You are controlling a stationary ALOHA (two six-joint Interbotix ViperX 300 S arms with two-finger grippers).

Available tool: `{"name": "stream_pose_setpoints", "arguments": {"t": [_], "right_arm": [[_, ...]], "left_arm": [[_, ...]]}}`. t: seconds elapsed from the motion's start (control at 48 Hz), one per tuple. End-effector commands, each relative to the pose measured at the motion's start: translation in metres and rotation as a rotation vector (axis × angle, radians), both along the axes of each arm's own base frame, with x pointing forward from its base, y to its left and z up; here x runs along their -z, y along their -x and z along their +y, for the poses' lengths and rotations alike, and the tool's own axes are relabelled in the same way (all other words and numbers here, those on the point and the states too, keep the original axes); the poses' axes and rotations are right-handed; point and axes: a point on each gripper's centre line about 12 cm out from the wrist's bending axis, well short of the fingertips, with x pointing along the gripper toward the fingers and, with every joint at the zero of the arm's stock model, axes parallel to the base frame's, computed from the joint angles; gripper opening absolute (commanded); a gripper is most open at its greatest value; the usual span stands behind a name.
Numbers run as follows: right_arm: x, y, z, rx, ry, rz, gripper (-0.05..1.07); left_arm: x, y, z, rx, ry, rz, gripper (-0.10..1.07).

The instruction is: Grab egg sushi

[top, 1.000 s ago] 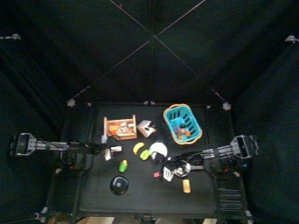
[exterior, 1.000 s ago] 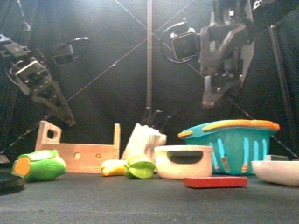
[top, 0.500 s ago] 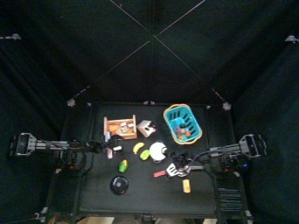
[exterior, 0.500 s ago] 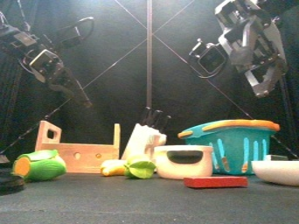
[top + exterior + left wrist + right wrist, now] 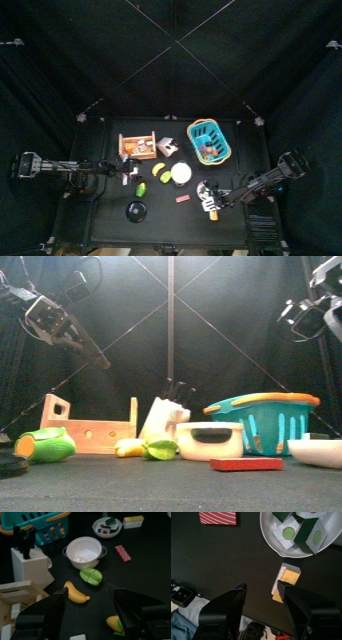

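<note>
Our right gripper (image 5: 262, 594) hangs over the table (image 5: 218, 557) with its jaws spread wide and nothing between them. Through the right wrist view we see the egg sushi (image 5: 287, 582) lying flat on the bare table right past the jaw tips, a whitish piece with a yellow-orange part. It lies just beside the round white dish (image 5: 271, 537), apart from its rim. The dish holds several small green-and-white pieces. A pink-red block (image 5: 218, 517) lies further off on the table.

From above, we find the egg sushi (image 5: 211, 210) near the table's front right corner, with the white dish (image 5: 207, 193) just behind it and the right arm coming in from the right beside both. The pink-red block (image 5: 183, 199) lies to the left of the dish. The blue basket (image 5: 209, 140) stands well behind them, towards the back of the table.

Our left gripper (image 5: 89, 598) is held up over the left side of the table, jaws apart and empty. Past it we see a white cup (image 5: 84, 552), a green piece (image 5: 91, 575) and a banana (image 5: 75, 592). In the front view it shows high at the left (image 5: 83, 341), well clear of the wooden rack (image 5: 87, 427).
</note>
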Motion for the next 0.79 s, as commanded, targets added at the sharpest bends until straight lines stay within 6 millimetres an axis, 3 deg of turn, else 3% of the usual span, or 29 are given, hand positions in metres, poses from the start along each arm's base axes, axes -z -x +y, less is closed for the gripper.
{"name": "stream_pose_setpoints", "arguments": {"t": [0.0, 0.458, 0.771], "right_arm": [[-0.006, 0.005, 0.007, 0.030, 0.020, -0.004, 0.86], [0.024, -0.001, 0.023, 0.102, 0.089, 0.101, 0.86], [0.035, 0.011, 0.026, 0.124, 0.064, 0.163, 0.86]], "left_arm": [[-0.004, -0.002, -0.001, 0.005, 0.020, -0.018, 0.95], [0.008, 0.004, -0.001, -0.015, 0.057, 0.008, 0.95], [0.010, 0.006, -0.001, -0.019, 0.059, 0.016, 0.95]]}}
